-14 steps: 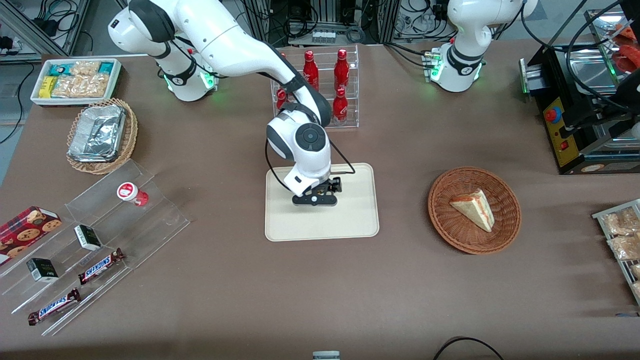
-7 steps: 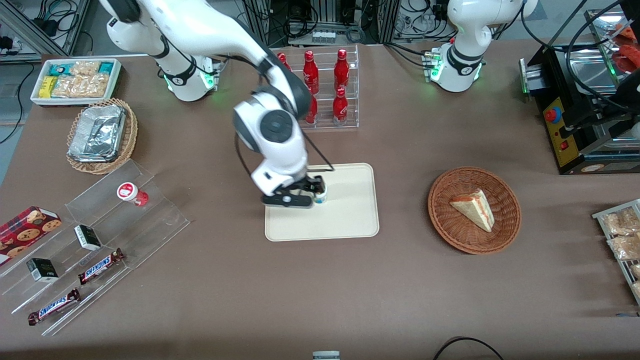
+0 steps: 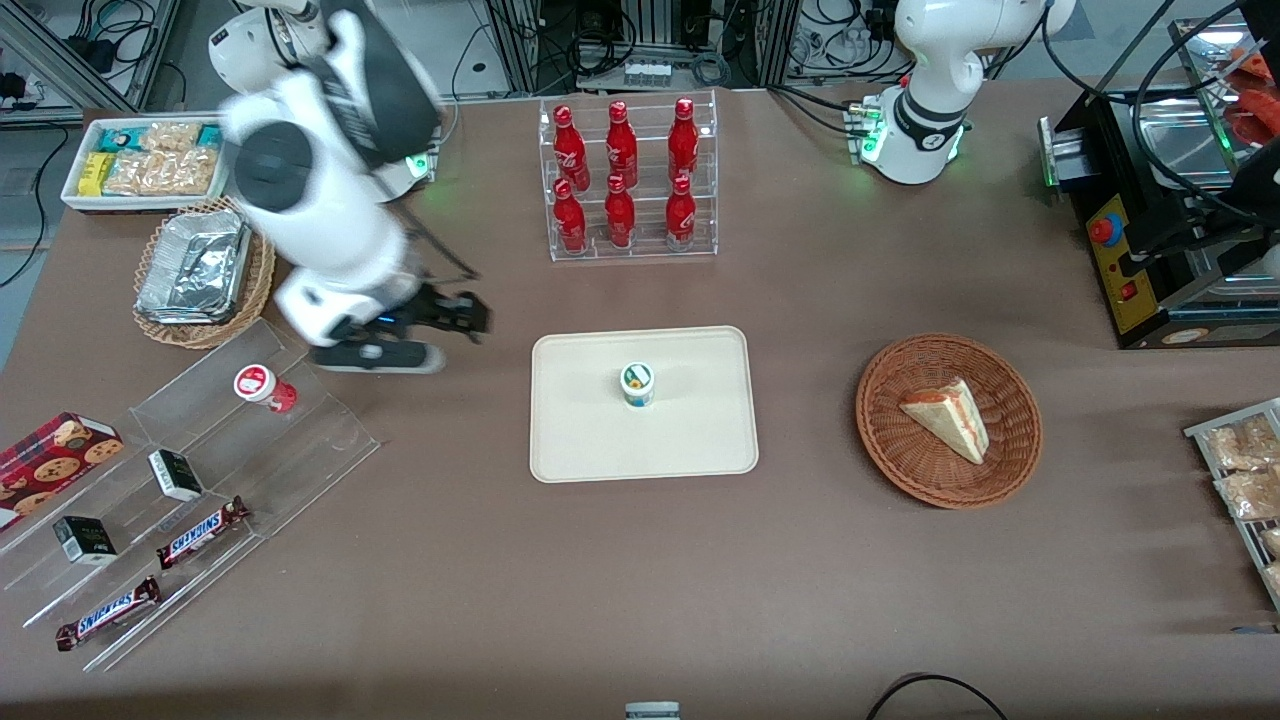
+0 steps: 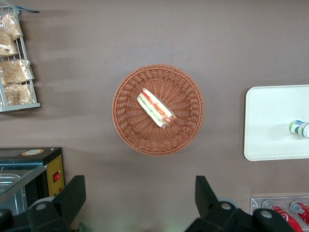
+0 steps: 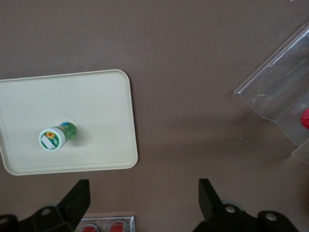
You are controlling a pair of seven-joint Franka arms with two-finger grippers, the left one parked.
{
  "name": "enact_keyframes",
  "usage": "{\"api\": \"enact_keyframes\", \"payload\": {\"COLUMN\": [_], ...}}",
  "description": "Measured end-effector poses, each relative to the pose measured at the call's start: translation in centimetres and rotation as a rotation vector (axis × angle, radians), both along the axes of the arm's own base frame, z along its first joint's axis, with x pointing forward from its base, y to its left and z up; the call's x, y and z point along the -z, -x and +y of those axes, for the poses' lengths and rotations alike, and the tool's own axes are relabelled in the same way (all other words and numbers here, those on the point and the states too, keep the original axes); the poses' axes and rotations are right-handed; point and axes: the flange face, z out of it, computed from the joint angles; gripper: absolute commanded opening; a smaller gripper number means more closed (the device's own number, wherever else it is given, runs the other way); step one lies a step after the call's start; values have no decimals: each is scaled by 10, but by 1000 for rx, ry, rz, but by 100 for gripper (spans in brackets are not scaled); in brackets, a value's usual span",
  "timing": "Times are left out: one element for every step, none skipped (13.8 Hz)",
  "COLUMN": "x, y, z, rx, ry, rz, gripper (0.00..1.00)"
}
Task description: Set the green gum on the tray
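Robot lab – cable-strewn frame (image 3: 650, 40)

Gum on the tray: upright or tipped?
Upright: the gum stands lid-up on the tray. The gripper, open, is toward the working arm's end, touching nothing.

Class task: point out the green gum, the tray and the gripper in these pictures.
green gum (image 3: 637, 378): front view, round lid.
tray (image 3: 580, 440): front view, bare floor near its corner.
gripper (image 5: 145, 198): right wrist view, open, between fingertips, above the table beside the tray.
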Motion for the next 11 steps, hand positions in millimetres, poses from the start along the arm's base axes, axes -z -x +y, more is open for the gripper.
{"api": "enact_keyframes", "payload": {"x": [-11, -20, -27, -33, -40, -48, -54, -58, -60, -61, -61], "y": [0, 0, -1, -2, -2, -1, -1, -1, -1, -1, -1], "z": [-26, -52, -77, -102, -126, -148, -166, -182, -196, -209, -220], "rx": [-18, -26, -25, -19, -7, 10, 26, 37, 43, 41, 36], "ry": [-2, -4, -7, -10, -13, -15, -17, -20, -22, -25, -28], "rz": [12, 25, 34, 40, 47, 56, 61, 61, 63, 64, 66], "gripper": [100, 100, 100, 100, 100, 100, 100, 100, 100, 100, 100]}}
